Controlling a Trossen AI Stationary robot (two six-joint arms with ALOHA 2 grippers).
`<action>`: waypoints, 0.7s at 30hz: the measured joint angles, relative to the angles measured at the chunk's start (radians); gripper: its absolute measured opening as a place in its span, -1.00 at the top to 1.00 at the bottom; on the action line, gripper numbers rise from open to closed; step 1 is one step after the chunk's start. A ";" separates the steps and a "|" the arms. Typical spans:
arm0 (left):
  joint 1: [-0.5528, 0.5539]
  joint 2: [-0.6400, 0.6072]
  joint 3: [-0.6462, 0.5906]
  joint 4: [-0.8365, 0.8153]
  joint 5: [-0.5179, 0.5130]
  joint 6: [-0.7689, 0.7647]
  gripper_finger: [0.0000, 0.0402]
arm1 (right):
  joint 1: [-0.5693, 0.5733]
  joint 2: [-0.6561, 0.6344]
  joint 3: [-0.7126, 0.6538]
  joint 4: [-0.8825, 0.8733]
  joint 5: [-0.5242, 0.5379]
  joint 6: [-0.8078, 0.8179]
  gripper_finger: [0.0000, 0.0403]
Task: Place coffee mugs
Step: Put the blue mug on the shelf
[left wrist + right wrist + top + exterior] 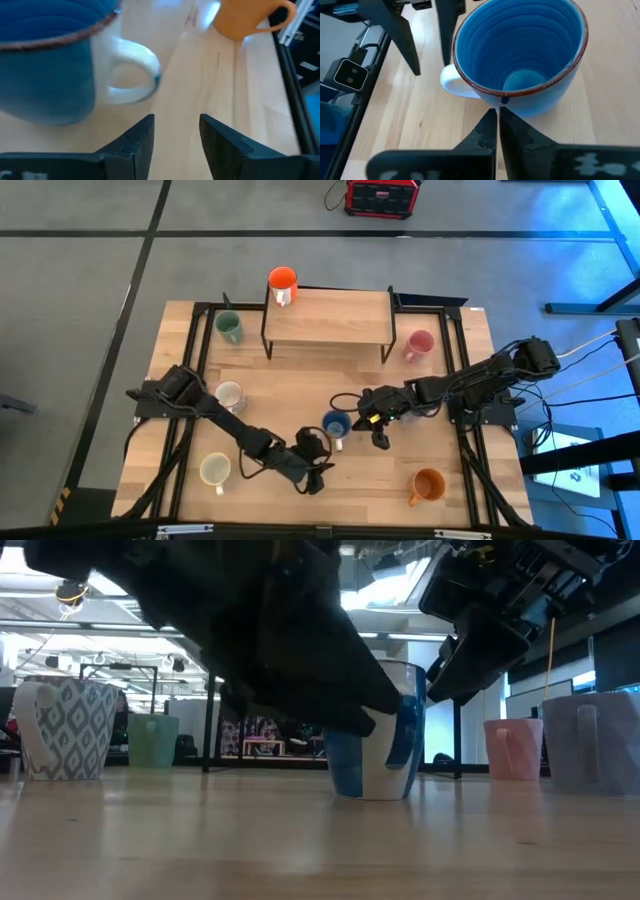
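Note:
A dark blue mug (336,423) with a white handle (132,72) stands upright on the table's middle; the low view shows its blue and white wall (375,755). My left gripper (175,135) is open just near of it, beside the handle, with nothing between its fingers. It also shows in the high view (316,455). My right gripper (497,114) is shut, its tips right at the mug's outer wall below the rim, on the mug's right side (378,430). My right gripper's shut fingertips (491,120) stand at the blue mug's outer wall just under the rim (504,102), coming slanting down from the table's right. I cannot tell whether they touch it. The mug stands upright on the table.
An orange-red mug (283,280) sits on the wooden shelf (330,320) at the far middle. On the table stand a green mug (229,327), a pink one (419,343), a patterned white one (229,394), a cream one (215,470), an amber one (428,485) and a lavender one (600,740).

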 joint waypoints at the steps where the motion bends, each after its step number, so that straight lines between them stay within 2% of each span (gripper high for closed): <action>1: 0.005 0.000 0.000 0.003 -0.003 0.004 0.24 | 0.000 0.000 0.000 0.000 0.000 0.000 0.96; 9: 0.014 0.000 0.000 0.022 -0.114 0.053 0.24 | 0.000 0.000 0.000 0.000 0.024 0.001 0.96; 14: 0.013 0.006 0.000 0.029 -0.115 0.053 0.24 | 0.000 0.000 0.000 -0.001 0.058 0.010 0.96; 21: 0.001 0.077 0.000 0.140 -0.124 0.061 0.24 | 0.000 0.000 0.000 0.000 0.097 0.031 0.96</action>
